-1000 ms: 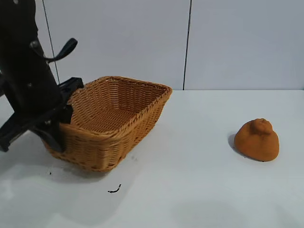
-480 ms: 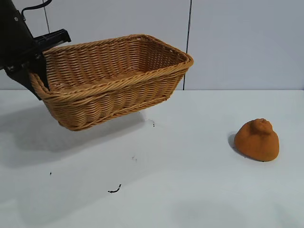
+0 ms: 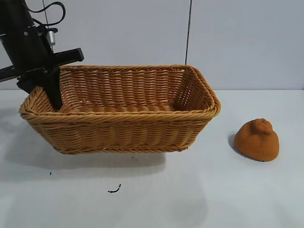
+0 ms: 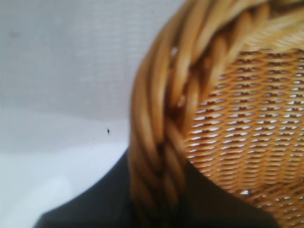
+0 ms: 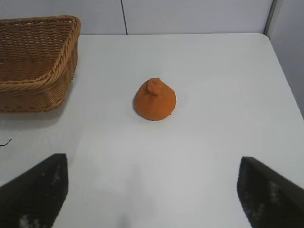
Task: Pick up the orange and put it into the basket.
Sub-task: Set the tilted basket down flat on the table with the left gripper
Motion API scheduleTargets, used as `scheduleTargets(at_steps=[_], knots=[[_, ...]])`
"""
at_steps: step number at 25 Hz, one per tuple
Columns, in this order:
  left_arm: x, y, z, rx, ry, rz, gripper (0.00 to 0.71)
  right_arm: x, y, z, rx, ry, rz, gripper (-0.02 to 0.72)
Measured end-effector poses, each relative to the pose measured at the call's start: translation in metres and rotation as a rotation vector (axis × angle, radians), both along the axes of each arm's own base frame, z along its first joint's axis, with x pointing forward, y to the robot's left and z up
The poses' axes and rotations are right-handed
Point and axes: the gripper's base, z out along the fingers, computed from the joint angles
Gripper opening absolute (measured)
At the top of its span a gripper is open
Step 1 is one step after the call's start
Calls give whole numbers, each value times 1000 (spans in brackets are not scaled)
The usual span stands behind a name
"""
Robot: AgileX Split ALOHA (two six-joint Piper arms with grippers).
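While the orange [image 3: 257, 139] sits untouched on the white table [image 3: 190, 190], flat base down and knobbly bump up, the basket [image 3: 118, 114] has come much nearer to it. I have the left gripper [image 3: 50, 88] clenched on the braided rim at the basket's far end from the orange; the left wrist view shows that rim [image 4: 161, 142] pinched right against the dark finger. The basket now lies broadside, its long side facing the exterior camera, level or nearly so, its near corner just short of the orange but clearly apart from it. Whether its base rests on the table or hangs just above it I cannot tell; a shadow lies beneath it.

Compared with half a second ago, the basket has dropped from a high, tilted carry and swung round, and a second ago it stood farther from the orange, angled away. The orange has not shifted at all.

My reading: moving the basket close shortens the carry, so the pick itself is the step still ahead. The right gripper [image 5: 152, 190] hovers in front of the orange, fingers spread wide and holding nothing, with the orange centred between them in its wrist view.
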Motion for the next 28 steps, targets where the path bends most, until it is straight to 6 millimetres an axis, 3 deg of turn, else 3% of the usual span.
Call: scheduleTargets(at_steps=[4, 13, 23, 26, 28], knots=[[4, -3, -10, -15, 2, 12, 91, 0, 0, 0, 0, 0, 0, 661], [17, -4, -54, 2, 14, 19, 91, 0, 0, 0, 0, 0, 0, 661], [19, -5, -67, 6, 20, -23, 91, 0, 0, 0, -1, 1, 0, 661], [19, -5, -68, 2, 21, -22, 148, 0, 0, 0, -1, 1, 0, 661], [19, -6, -68, -3, 22, -20, 275, 0, 0, 0, -1, 1, 0, 661]])
